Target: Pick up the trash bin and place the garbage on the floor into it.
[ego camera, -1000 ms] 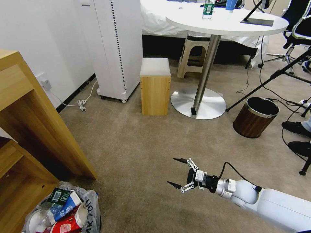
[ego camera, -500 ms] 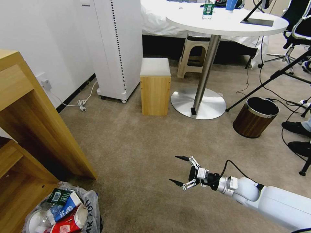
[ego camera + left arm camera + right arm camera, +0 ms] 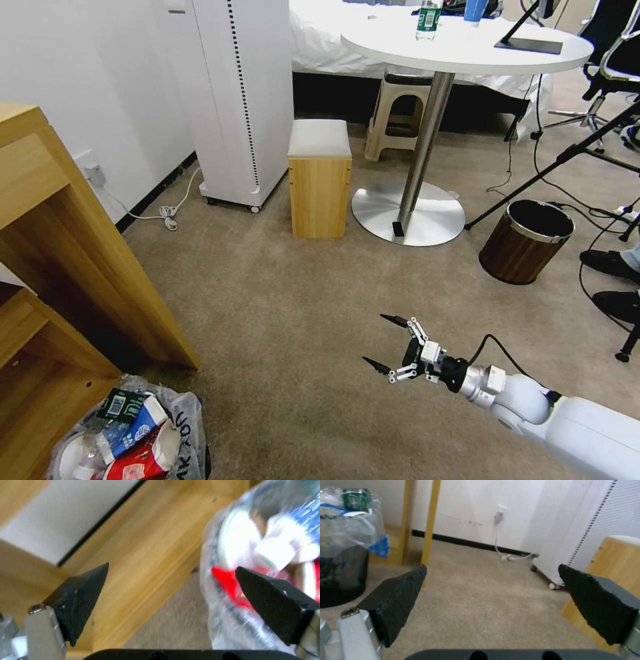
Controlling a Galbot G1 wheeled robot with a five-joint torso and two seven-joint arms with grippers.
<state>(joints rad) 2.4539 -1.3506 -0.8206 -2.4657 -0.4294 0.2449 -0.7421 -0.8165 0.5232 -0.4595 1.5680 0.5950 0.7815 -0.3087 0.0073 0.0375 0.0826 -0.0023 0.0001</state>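
Both claws gaped empty: the right claw [image 3: 385, 342] hung over the floor [image 3: 280, 313] at five o'clock, the left claw [image 3: 171, 580] beside the litter-filled trash bin [image 3: 133, 433] at seven o'clock.

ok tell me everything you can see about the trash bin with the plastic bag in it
The trash bin is small, round and black, lined with a crinkly see-through white plastic bag printed with black letters. It stands upright on the tan carpet, close beside the wooden shelf unit. It is full: a blue-white carton, a red-white paper bowl and a green label show on top. The left gripper hovers open off to the side of it.
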